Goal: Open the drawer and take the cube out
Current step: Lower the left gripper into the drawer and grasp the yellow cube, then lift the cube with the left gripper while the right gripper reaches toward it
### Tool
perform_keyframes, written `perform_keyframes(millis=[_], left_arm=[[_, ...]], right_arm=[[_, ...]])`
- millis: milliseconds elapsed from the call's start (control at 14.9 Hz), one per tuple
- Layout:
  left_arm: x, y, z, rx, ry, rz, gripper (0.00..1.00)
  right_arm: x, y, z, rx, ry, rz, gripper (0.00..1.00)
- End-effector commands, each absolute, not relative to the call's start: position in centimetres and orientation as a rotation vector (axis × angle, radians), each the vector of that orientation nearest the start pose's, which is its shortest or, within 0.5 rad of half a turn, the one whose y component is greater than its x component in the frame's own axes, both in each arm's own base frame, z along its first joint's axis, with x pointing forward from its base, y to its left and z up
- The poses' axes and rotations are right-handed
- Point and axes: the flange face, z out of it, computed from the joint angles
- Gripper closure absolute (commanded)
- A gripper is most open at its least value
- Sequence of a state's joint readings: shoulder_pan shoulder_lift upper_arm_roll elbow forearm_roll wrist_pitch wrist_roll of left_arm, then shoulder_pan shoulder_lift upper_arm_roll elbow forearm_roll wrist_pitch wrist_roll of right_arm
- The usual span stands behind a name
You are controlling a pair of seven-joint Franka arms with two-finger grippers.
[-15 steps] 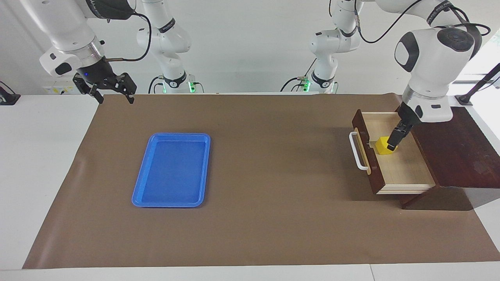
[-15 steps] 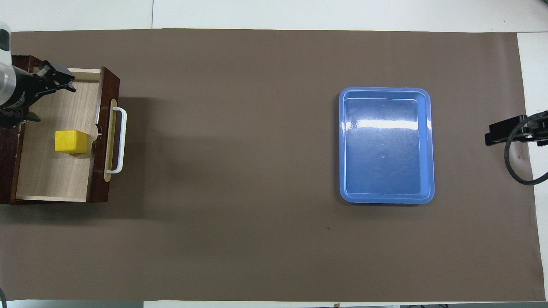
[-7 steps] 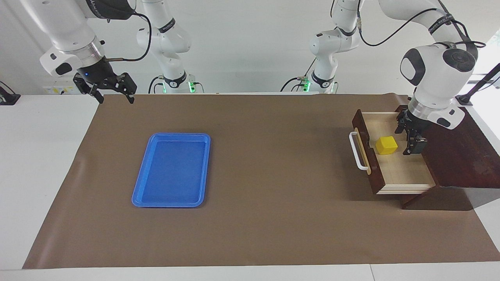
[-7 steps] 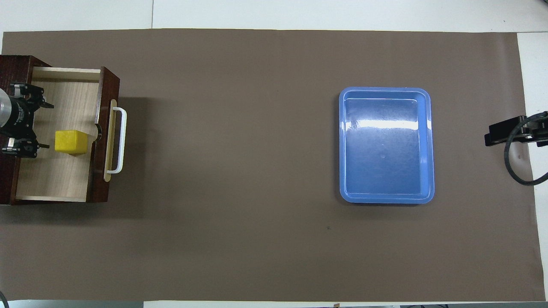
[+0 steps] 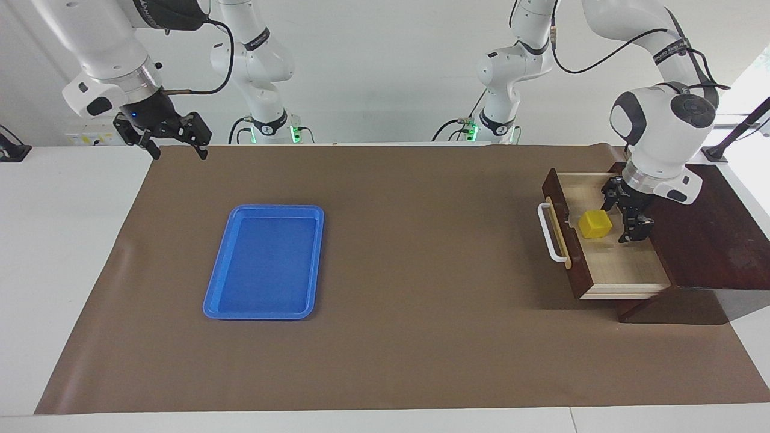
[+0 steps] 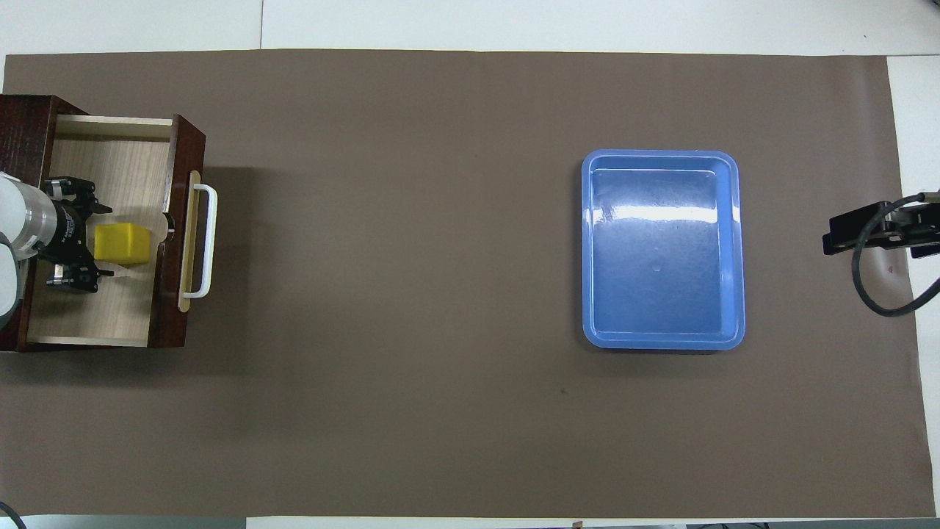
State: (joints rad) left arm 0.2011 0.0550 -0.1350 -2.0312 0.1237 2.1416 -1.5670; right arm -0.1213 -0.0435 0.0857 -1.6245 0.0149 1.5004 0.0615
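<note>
Cube [image 5: 595, 224] sits on the floor of the open drawer [image 5: 619, 264], close against the drawer front. My left pincer [image 5: 625, 211] is inside the drawer with its fingers spread wide, nothing in them; the cube lies between the fingers. To do the grasp well, I judge I should ease down with the fingers astride the cube, stay level, keep clear of the front panel, then close on opposite flat faces. My right pincer [image 5: 174, 137], fingers apart, waits above the tabletop edge [image 5: 385, 373] at the right arm's end.
</note>
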Motion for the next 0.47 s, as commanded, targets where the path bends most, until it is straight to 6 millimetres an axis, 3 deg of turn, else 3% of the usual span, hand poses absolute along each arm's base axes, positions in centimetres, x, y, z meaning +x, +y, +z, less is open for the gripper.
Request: perform_keyframes(millis=[0, 134, 201, 268, 401], left_arm=[[55.6, 3.5, 43.0, -2.199, -2.216, -0.175, 0.00], [55.7, 3.5, 43.1, -2.205, -2.215, -0.182, 0.05], [55.7, 3.5, 43.1, -2.206, -2.217, -0.182, 0.19], [55.8, 3.4, 43.2, -2.208, -2.216, -0.184, 0.40], [56.0, 3.2, 43.6, -2.228, -2.203, -0.195, 1.00]], right_arm=[[51.8, 0.6, 60.0, -3.055, 0.355, 0.165, 0.00], [51.2, 4.0, 58.2, -3.026, 0.484, 0.189, 0.00], [50.5, 6.0, 57.3, -2.992, 0.552, 0.189, 0.00], [50.0, 7.4, 56.4, -2.934, 0.643, 0.202, 0.00], [49.7, 9.8, 55.0, -2.841, 0.799, 0.242, 0.00]])
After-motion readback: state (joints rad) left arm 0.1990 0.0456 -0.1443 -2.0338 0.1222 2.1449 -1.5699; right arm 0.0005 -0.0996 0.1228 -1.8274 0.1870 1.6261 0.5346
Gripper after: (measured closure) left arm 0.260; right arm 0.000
